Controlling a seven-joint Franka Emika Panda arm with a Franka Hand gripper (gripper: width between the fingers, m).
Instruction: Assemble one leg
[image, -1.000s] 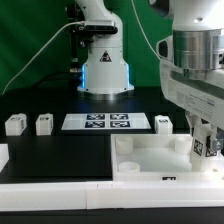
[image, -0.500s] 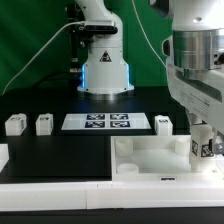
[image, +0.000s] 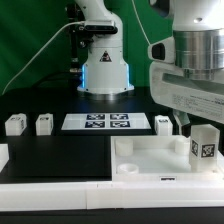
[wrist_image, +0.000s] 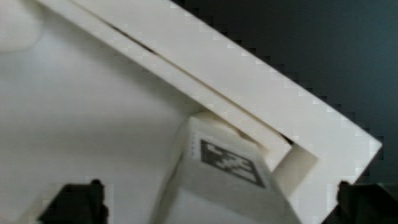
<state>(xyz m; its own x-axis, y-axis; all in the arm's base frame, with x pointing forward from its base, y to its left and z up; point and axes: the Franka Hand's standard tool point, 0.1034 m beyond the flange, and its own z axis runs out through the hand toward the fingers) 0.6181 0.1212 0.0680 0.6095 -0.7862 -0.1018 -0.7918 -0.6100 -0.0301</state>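
Note:
The leg (image: 205, 143), a small white block with a black-and-white tag facing the camera, stands upright at the right end of the large flat white tray-like piece (image: 150, 160). My gripper (image: 192, 122) hangs just above and behind the leg. In the wrist view the leg (wrist_image: 222, 165) lies between my two dark fingertips (wrist_image: 71, 205), which stand wide apart with a gap on each side. The gripper (wrist_image: 217, 205) is open and holds nothing. Whether the leg sits in a corner socket is hidden.
Three more small white blocks stand on the black table: two at the exterior view's left (image: 14, 124) (image: 44, 124), one behind the tray piece (image: 163, 122). The marker board (image: 97, 122) lies in the middle. The robot base (image: 105, 60) is behind it.
The gripper has opened. The leg, half hidden between the fingers before, now stands free with its tag in full view.

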